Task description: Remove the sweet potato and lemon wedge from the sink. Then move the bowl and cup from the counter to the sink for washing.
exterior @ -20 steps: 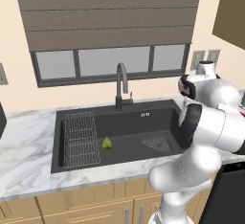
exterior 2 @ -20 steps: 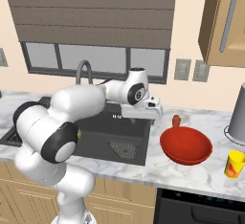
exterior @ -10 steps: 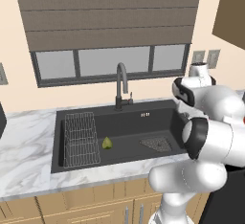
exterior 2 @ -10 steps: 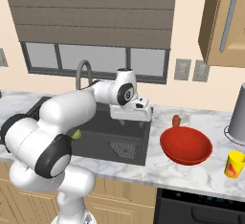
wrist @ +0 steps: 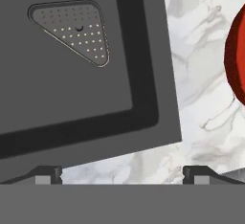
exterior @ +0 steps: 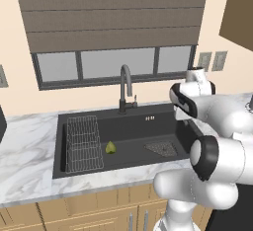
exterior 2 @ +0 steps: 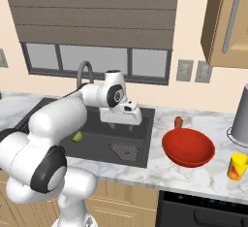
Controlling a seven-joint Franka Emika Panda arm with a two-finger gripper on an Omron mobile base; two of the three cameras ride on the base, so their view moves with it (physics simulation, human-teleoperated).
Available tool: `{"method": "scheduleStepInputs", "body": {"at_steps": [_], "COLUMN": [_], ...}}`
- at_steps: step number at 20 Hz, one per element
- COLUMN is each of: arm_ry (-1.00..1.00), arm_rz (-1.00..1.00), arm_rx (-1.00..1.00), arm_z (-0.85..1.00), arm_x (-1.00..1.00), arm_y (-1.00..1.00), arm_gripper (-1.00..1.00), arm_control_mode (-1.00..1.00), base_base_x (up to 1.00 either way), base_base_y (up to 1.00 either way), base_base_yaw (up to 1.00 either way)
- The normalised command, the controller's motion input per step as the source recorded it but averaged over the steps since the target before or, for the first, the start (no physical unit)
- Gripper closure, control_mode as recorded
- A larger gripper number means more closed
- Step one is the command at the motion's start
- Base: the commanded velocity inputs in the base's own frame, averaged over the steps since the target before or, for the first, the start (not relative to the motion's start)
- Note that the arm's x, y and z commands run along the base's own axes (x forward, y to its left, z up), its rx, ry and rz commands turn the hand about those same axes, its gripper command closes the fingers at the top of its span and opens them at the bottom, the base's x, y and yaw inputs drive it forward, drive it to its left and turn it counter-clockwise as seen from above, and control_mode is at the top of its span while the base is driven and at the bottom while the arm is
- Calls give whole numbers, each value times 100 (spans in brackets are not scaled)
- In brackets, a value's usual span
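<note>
Our fingers [wrist: 122, 173] hang spread wide and empty above the sink's [wrist: 143, 98] right rim, over the drain grate [wrist: 76, 29] corner. The lemon wedge [exterior: 110, 147] lies in the basin beside the wire rack [exterior: 83, 143]. On the marble counter [exterior 2: 193, 172] sit the sweet potato [exterior 2: 178, 122], just behind the bowl [exterior 2: 188, 147], and the cup [exterior 2: 237, 166].

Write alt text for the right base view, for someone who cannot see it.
A white robot arm reaches over a dark sink, its open gripper empty above the basin's right side. A lemon wedge lies in the sink. On the marble counter to the right sit a red bowl, a sweet potato behind it, and a yellow cup.
</note>
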Motion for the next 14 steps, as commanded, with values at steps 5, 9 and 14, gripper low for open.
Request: {"method": "scheduleStepInputs", "body": {"at_steps": [5,9,14], "arm_ry": [9,9,7], "arm_rz": [-4,-4,-4], "arm_rx": [0,0,0], "arm_z": [1,1,0], "arm_x": [-6,-5,-4], "arm_y": [41,42,35], "arm_gripper": [-100,-100,-100], "arm_control_mode": [-100,-100,-100], "base_base_x": [0,0,0], "base_base_y": [0,0,0], "base_base_yaw": [0,0,0]}}
